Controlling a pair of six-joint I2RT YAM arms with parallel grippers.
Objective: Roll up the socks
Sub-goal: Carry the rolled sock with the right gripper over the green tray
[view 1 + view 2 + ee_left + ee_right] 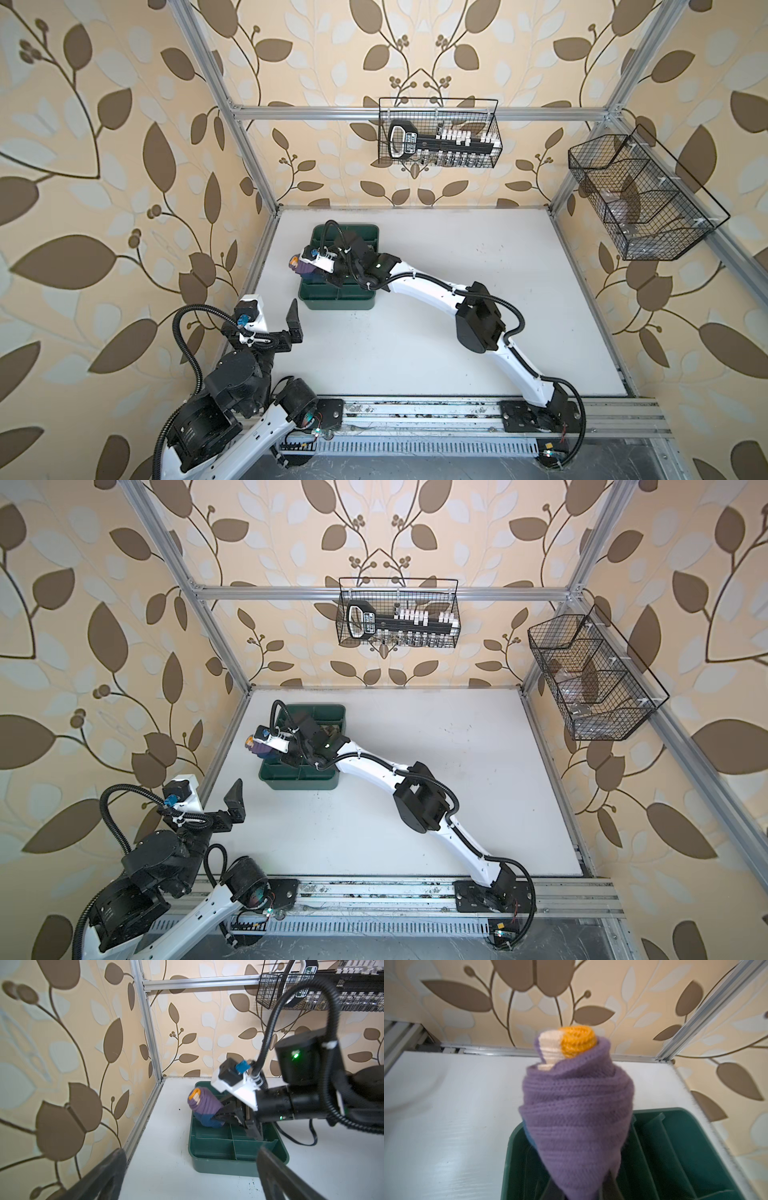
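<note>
Left of centre in both top views, the right gripper (pixel 316 273) is clamped on the rolled purple sock (pixel 302 268). The sock juts past the left rim of the green tray (pixel 336 305). At lower left, the left gripper (pixel 294 326) hangs over the table (pixel 415 332) with its jaws spread wide, holding nothing.

Mid-frame in the left wrist view, the purple sock (pixel 204 1103) slants with its orange cuff up. Its blue toe end is pinched over a tray compartment, and I cannot tell whether it touches the tray floor.

Filling the centre of the right wrist view, the sock's wraps (pixel 575 1105) look loose around an orange and cream core.

As I judge it, nothing locks the outer wrap, so letting go may let the roll spring open. With so much overhanging the rim, it could also tip out onto the table.
</note>
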